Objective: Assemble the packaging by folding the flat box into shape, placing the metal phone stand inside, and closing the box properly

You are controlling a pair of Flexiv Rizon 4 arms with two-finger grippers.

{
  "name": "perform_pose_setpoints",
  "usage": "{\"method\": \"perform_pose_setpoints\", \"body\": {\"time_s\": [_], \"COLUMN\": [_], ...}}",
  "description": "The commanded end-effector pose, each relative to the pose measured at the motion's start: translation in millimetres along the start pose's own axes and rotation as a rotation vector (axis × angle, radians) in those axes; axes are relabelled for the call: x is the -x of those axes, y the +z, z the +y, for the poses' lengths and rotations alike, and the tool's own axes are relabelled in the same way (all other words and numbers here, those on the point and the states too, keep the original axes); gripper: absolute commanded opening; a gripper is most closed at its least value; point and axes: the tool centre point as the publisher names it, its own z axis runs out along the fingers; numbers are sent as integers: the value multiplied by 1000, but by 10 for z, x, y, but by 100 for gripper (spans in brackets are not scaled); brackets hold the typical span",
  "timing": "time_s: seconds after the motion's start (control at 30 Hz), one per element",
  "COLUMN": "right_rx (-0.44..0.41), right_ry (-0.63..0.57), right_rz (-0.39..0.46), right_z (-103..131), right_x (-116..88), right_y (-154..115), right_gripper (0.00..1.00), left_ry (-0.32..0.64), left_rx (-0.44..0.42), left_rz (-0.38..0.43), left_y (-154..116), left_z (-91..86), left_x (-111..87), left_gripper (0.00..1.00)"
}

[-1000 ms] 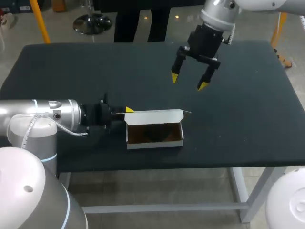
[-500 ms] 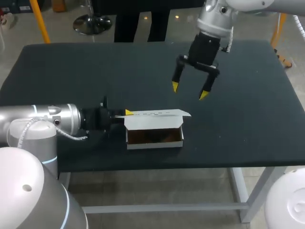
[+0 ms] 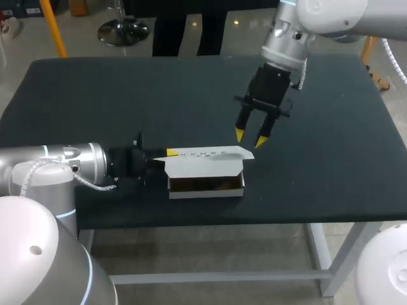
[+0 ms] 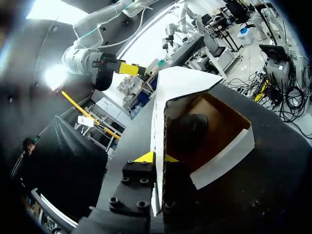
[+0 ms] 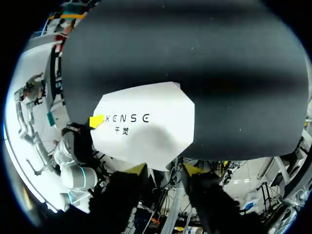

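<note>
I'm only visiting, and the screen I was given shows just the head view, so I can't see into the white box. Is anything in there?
Observer: Yes. The left wrist view looks under the lid, and a dark rounded object, probably the stand, lies in the white box.
Visitor: How is the left arm gripping it?
Observer: The left gripper pinches the lid, with one yellow tip on each side.
Visitor: And from the other arm?
Observer: In the right wrist view the lid hides the whole opening. The right gripper is open at the lid's edge.
</note>
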Motion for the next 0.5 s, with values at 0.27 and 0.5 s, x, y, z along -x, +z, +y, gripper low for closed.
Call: {"method": "perform_pose_setpoints", "body": {"time_s": [0.27,0.5], "right_rx": [-1,18], "right_ry": [-54,-74], "right_rz": [12,13], "right_z": [109,153], "right_x": [53,68], "right_y": [276,369], "right_gripper": [47,42], "left_ry": [10,17], "left_rx": [-10,-18], "left_rz": [-3,-6], "left_y": [2,3], "left_z": [63,67], "left_x": [-57,-68], "left_gripper": [0,0]}}
